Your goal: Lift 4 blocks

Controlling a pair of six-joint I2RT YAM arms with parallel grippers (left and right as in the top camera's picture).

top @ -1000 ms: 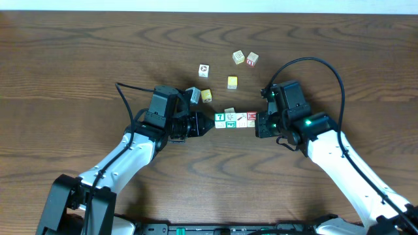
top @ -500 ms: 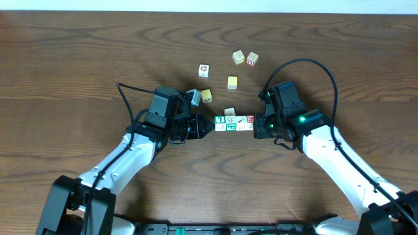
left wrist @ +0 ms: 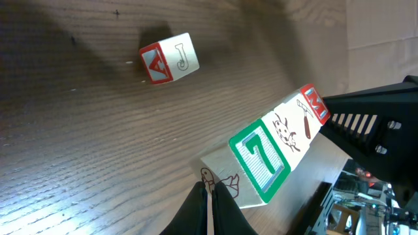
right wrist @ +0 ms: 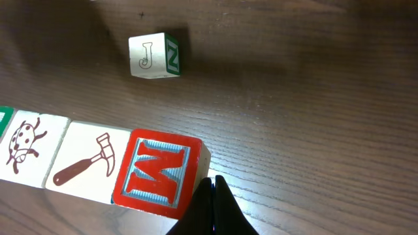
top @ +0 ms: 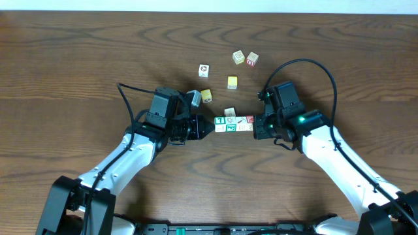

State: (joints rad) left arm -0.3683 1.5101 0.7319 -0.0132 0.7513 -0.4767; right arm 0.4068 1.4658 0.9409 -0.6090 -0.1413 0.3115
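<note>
left end effector (top: 206, 126) and right end effector (top: 257, 125), each closed tight on nothing, press the row of four blocks (top: 234, 123) from its ends, mid bench (top: 78, 59). squeeze done; whether the row has cleared the surface is unclear.

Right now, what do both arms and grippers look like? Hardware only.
White rounded links on left arm and right arm, with black joints and wrist housings. Black tapering fingers on left gripper and right gripper. A black cable loops over each wrist. A bright green light glows on the right arm.
</note>
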